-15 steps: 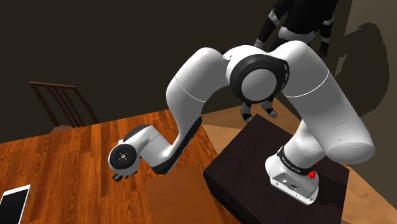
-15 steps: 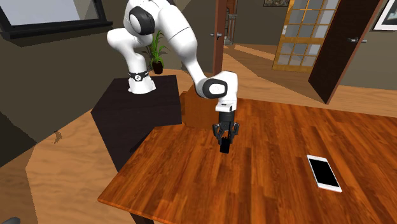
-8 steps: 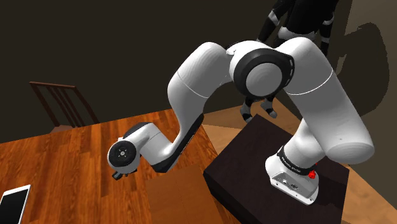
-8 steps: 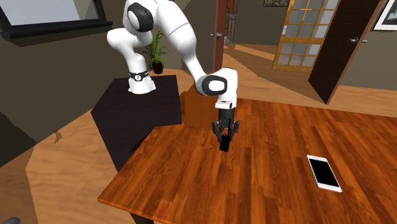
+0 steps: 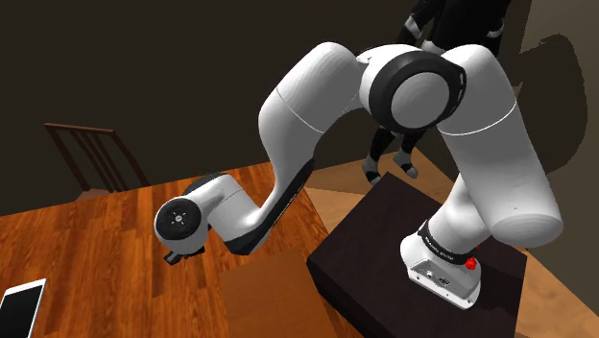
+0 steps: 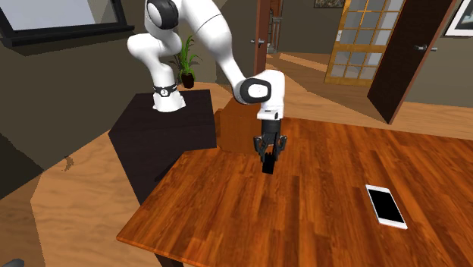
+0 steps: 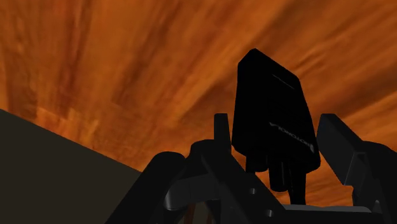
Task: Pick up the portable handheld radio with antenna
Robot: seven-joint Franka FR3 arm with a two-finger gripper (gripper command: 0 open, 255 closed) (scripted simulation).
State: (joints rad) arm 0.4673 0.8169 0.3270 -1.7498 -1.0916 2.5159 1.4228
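The black radio (image 7: 270, 121) is being clasped by the jaws over the wooden counter (image 6: 326, 205); its near end is being hidden by them.

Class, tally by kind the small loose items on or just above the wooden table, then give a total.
black boxy handheld radio: 1
white-edged flat phone with a black screen: 1
Total: 2
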